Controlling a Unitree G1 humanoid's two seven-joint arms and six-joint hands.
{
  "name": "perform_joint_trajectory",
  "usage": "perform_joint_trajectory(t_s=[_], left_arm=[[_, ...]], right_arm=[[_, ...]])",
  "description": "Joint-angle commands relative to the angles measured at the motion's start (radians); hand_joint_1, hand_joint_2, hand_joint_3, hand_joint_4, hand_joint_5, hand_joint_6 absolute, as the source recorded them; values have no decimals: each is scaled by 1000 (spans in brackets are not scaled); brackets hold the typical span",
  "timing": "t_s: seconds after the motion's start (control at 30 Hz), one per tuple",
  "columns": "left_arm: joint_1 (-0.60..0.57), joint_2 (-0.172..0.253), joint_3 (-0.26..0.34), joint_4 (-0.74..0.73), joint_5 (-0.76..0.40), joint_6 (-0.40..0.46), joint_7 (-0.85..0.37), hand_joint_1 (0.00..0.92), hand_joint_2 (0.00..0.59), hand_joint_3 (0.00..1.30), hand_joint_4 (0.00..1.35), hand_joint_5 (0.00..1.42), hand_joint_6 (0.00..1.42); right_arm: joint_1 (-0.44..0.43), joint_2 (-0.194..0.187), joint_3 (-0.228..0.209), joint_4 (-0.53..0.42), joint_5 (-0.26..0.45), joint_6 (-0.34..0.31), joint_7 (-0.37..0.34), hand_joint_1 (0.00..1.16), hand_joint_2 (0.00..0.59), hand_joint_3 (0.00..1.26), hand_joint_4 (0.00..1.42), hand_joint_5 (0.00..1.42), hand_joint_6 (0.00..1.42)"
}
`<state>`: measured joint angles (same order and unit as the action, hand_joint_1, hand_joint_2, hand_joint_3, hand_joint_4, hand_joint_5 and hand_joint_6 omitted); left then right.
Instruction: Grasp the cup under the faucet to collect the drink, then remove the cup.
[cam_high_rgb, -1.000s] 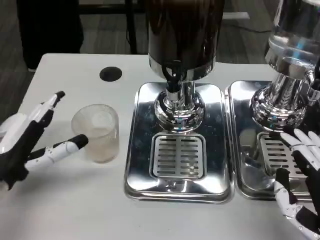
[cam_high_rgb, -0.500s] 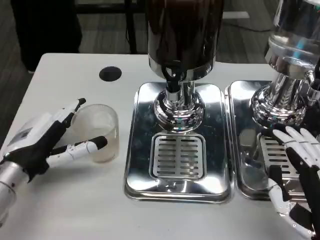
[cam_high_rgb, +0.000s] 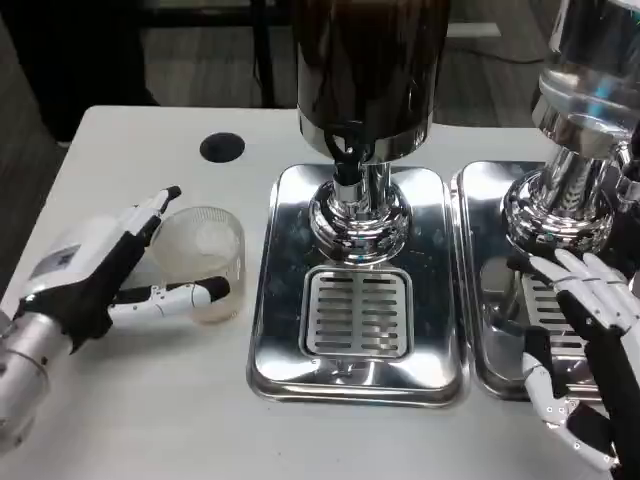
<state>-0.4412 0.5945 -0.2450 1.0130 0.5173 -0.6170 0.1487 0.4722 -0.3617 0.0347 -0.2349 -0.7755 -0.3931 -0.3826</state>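
Observation:
A clear plastic cup (cam_high_rgb: 207, 258) stands upright on the white table (cam_high_rgb: 130, 400), left of the dispenser's drip tray (cam_high_rgb: 355, 200). My left hand (cam_high_rgb: 100, 270) reaches around it from the left. Its fingers (cam_high_rgb: 150, 212) lie straight along the cup's far side, and the thumb (cam_high_rgb: 185, 293) lies against the near wall. The fingers are not curled round the cup. The dark dispenser's faucet (cam_high_rgb: 345, 160) hangs over the slotted grate (cam_high_rgb: 357, 312), with nothing under it. My right hand (cam_high_rgb: 585, 350) hovers with spread fingers over the right drip tray (cam_high_rgb: 490, 300), holding nothing.
A second dispenser (cam_high_rgb: 580, 120) with a chrome base stands at the right on its own tray. A round black hole (cam_high_rgb: 221, 147) sits in the table behind the cup. Bare table lies in front of the trays and cup.
My left hand has moved right and bracketed the cup, which has shifted slightly to the right. My right hand has crept a little up and left over the right tray.

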Motion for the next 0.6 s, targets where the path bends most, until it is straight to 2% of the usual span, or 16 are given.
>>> perform_joint_trajectory(t_s=[0.03, 0.27, 0.33, 0.43, 0.6], left_arm=[[-11, -13, -12, 21, 12, -3, 38, 175, 42, 24, 16, 107, 179], [-16, -18, -20, 28, 13, -3, 49, 204, 61, 112, 105, 204, 250], [-17, -19, -21, 28, 13, -2, 49, 232, 81, 185, 201, 325, 389], [-17, -19, -22, 27, 13, -2, 50, 259, 98, 224, 257, 409, 526], [-15, -21, -22, 21, 13, 0, 50, 254, 130, 284, 330, 506, 661]], right_arm=[[-9, 3, 4, 11, 18, -3, 11, 460, 572, 241, 151, 120, 327], [-18, -1, 2, 19, 37, -2, 19, 461, 572, 241, 151, 120, 335], [-19, -2, 1, 18, 40, -3, 21, 458, 566, 248, 159, 120, 338], [-15, -2, 0, 13, 43, -2, 24, 453, 563, 250, 172, 130, 352], [-6, -2, -5, 9, 57, -4, 30, 451, 563, 250, 182, 133, 345]])
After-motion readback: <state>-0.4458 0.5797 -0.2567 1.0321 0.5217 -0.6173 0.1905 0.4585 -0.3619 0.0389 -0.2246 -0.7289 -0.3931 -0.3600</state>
